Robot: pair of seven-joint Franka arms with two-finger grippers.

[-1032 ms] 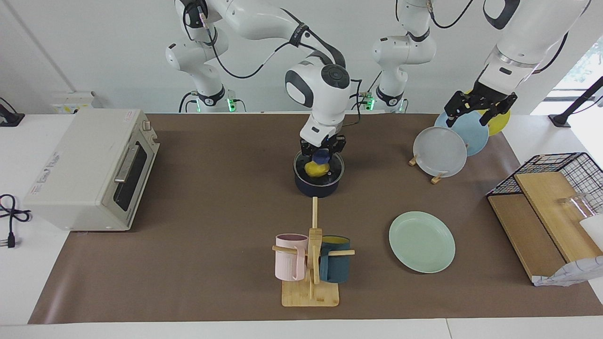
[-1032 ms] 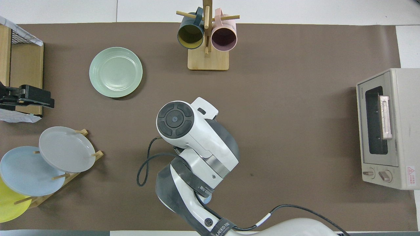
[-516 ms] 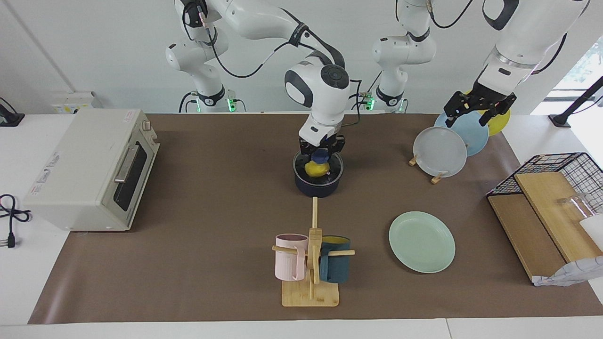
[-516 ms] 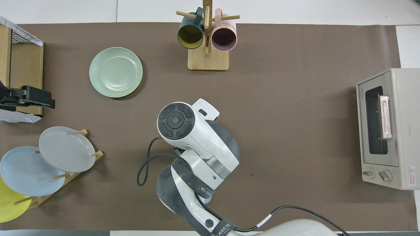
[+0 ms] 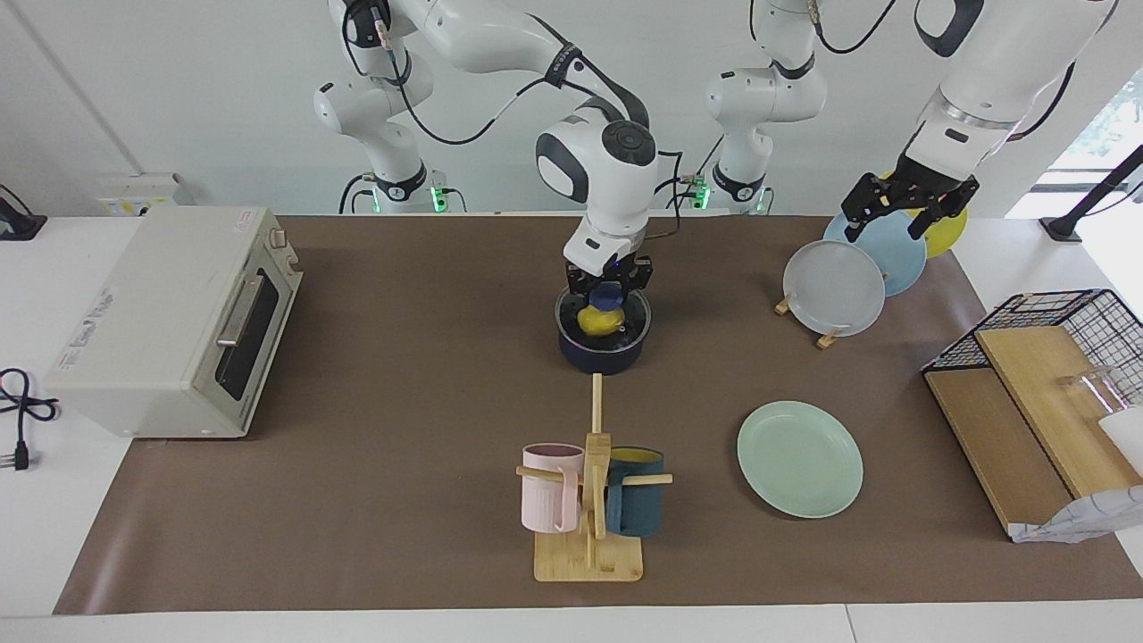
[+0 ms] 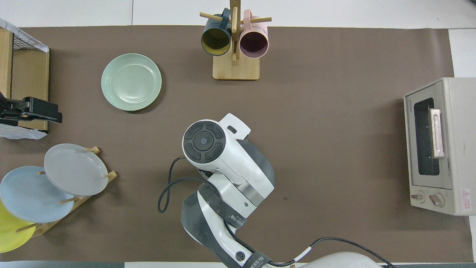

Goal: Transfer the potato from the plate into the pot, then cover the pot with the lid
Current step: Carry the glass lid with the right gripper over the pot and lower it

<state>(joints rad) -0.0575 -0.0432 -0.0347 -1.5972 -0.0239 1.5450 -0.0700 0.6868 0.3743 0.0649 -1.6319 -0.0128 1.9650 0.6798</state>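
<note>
Right hand (image 5: 608, 288) clamps the blue knob of the clear glass lid (image 5: 604, 314) on the dark navy pot (image 5: 601, 355); unchanged since earlier. Left hand (image 5: 909, 204) spread, empty.

Pot (image 5: 601, 355): hidden in the overhead view under the right arm's wrist; its long handle shows in neither view.
Lid (image 5: 625, 329): clear glass, faint over the pot; whether it sits fully down on the rim cannot be told.
Potato (image 5: 599, 320): partly covered by the lid's blue knob and the right tool (image 5: 609, 288).
Right tool: hidden in the overhead view beneath its own arm.
Left tool (image 5: 898, 212): cut off by the overhead view's edge.
Yellow plate (image 6: 8, 232): cut by the overhead view's edge, mostly covered in the facing view.
Wire basket (image 5: 1054, 313): cut off at the picture's edge.
</note>
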